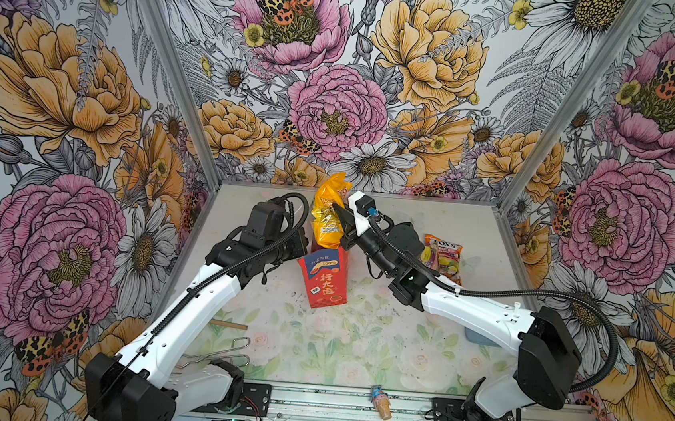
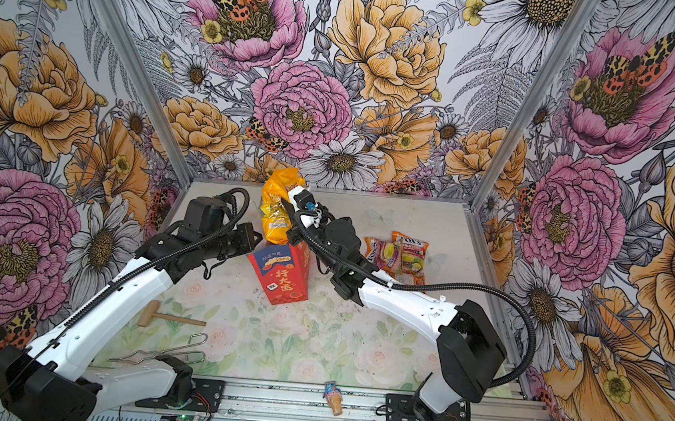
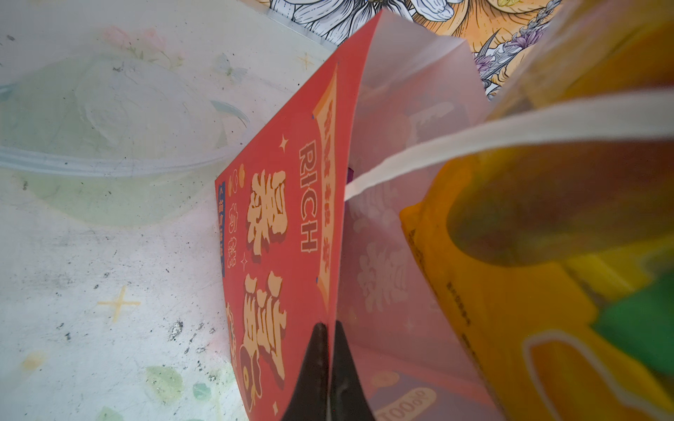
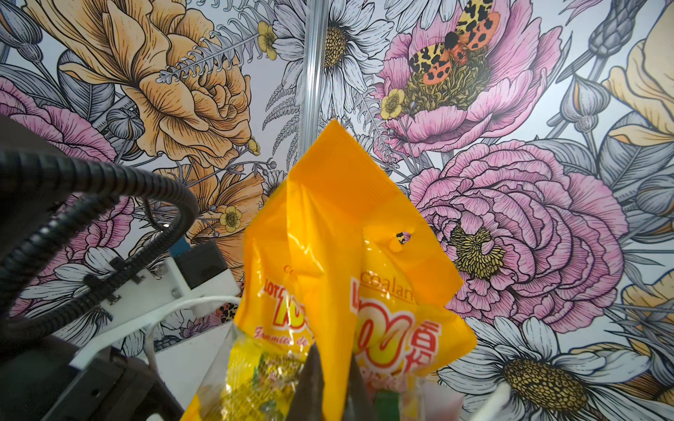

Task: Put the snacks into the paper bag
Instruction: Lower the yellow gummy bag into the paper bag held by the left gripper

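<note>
Left hand (image 3: pixel 327 328) pinches the paper bag (image 1: pixel 327 285) rim; right hand (image 4: pixel 333 355) grips yellow-orange packet (image 1: pixel 324 218) at its mouth.

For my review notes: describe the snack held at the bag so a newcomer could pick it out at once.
On the table, find the red paper bag standing at the middle. At its open mouth a yellow-orange packet stands on end, pinched by the fingers of the right gripper. The candy packets to its right lie flat instead.

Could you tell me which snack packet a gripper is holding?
The yellow-orange packet, pinched by the right gripper at the paper bag's mouth; both FOX'S packets lie flat, unheld.
</note>
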Robot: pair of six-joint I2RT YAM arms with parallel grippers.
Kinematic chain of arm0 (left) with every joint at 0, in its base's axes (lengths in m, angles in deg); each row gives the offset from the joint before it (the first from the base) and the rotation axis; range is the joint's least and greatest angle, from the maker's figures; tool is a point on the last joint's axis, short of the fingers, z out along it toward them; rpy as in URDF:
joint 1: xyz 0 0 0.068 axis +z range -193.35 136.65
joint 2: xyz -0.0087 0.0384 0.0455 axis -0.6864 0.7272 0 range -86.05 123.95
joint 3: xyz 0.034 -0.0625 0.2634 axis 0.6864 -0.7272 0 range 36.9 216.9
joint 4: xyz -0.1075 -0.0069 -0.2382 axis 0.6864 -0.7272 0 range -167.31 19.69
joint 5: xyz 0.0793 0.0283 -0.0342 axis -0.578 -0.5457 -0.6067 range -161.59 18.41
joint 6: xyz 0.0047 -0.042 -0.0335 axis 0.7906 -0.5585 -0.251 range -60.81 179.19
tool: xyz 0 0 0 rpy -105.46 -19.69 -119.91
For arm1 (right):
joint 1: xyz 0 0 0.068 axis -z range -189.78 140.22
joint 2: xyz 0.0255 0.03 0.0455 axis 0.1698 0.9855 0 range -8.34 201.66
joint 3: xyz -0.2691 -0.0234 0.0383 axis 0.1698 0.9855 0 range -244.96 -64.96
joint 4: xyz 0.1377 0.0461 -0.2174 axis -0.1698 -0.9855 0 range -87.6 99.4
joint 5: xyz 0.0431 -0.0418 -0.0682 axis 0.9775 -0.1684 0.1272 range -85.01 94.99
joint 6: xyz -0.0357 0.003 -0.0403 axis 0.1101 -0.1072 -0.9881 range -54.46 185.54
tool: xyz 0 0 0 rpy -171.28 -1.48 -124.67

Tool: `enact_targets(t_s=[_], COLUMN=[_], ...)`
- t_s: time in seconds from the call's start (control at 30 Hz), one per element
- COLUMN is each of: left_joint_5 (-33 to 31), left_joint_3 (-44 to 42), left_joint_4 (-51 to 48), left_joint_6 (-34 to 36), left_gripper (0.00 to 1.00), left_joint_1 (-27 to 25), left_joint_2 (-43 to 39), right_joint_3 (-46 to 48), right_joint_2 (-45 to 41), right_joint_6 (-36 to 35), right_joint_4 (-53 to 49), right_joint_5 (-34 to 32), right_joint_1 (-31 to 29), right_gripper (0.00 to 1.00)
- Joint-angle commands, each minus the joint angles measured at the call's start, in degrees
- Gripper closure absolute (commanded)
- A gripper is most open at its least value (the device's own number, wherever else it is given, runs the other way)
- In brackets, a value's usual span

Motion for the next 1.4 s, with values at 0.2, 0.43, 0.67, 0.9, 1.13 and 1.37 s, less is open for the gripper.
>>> enact_targets(t_s=[0.2, 0.43, 0.67, 0.9, 1.13, 1.37], left_joint_5=[1.39, 0.84, 1.20, 1.20, 1.46, 1.55], left_joint_3=[-0.92, -1.09, -1.20, -1.11, -1.01, -1.01], left_joint_4=[4.52, 5.04, 5.04, 5.00, 4.95, 4.95], left_joint_6=[-2.46, -2.91, -2.96, -2.76, -2.57, -2.55], left_gripper=[1.00, 1.00, 1.00, 1.00, 1.00, 1.00], left_joint_1=[0.25, 0.49, 0.46, 0.51, 0.64, 0.92], left_joint_2=[-0.16, -0.61, -0.45, -0.69, -0.76, -0.70], right_joint_3=[1.33, 0.84, -2.73, -6.82, -8.14, -4.30], right_joint_2=[-4.85, -4.36, -1.51, 1.45, 4.31, 3.84], right_joint_6=[-2.90, -4.81, -7.08, -7.78, -11.31, -13.17], right_joint_4=[6.26, 6.37, 6.08, 5.13, 5.25, 6.83], right_joint_5=[-2.41, -4.00, -5.33, -5.08, -1.88, 1.15], right_joint_1=[-1.37, -1.36, -1.20, -0.51, 1.16, 2.85], right_gripper=[1.00, 1.00, 1.00, 1.00, 1.00, 1.00])
